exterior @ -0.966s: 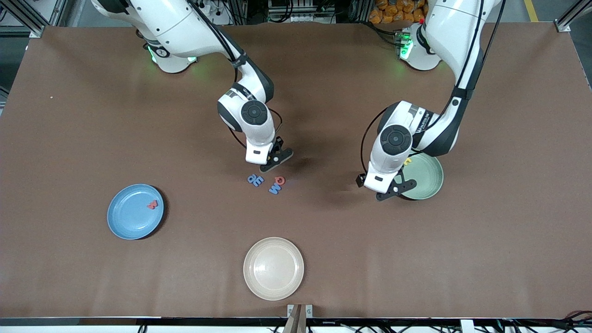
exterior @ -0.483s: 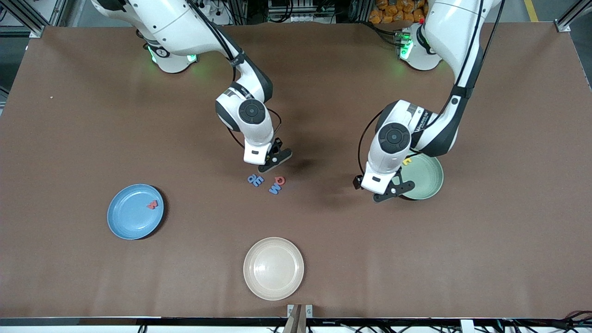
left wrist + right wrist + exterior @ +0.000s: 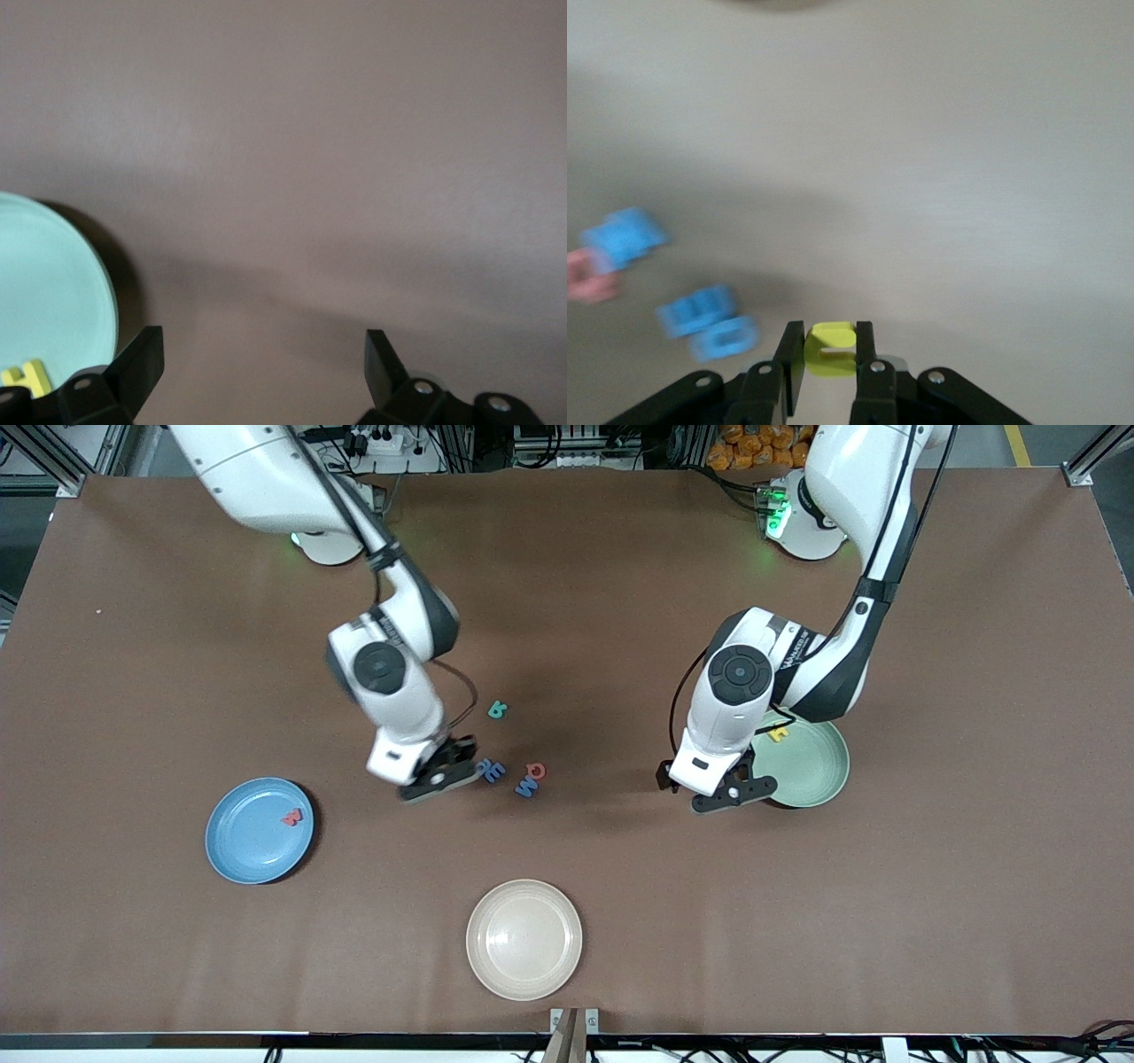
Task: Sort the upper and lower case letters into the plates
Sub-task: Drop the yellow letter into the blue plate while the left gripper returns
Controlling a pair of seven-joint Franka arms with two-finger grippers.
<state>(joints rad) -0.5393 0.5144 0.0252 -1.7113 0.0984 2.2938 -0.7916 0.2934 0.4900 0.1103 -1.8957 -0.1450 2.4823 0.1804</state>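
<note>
A small yellow flat toy letter (image 3: 830,349) is being pinched between the closed fingers of the right gripper (image 3: 440,777), which is hanging over the brown table (image 3: 177,646) just beside a loose cluster of letters near the table's middle. That cluster is comprising two blue letters lying together (image 3: 490,770), a red round letter (image 3: 536,770) touching a blue M-shaped letter (image 3: 526,786), and a teal letter (image 3: 498,709) lying apart, farther from the front camera. A red letter (image 3: 291,816) is lying in the round matte blue plate (image 3: 244,850) toward the right arm's end of the table. A yellow letter (image 3: 779,733) is lying in the round pale green plate (image 3: 819,766) toward the left arm's end. The left gripper (image 3: 719,793) is hovering over bare table just beside the green plate's rim, its fingers (image 3: 142,359) spread fully apart and holding nothing. A round cream-beige plate (image 3: 496,965) is sitting nearest the front camera.
</note>
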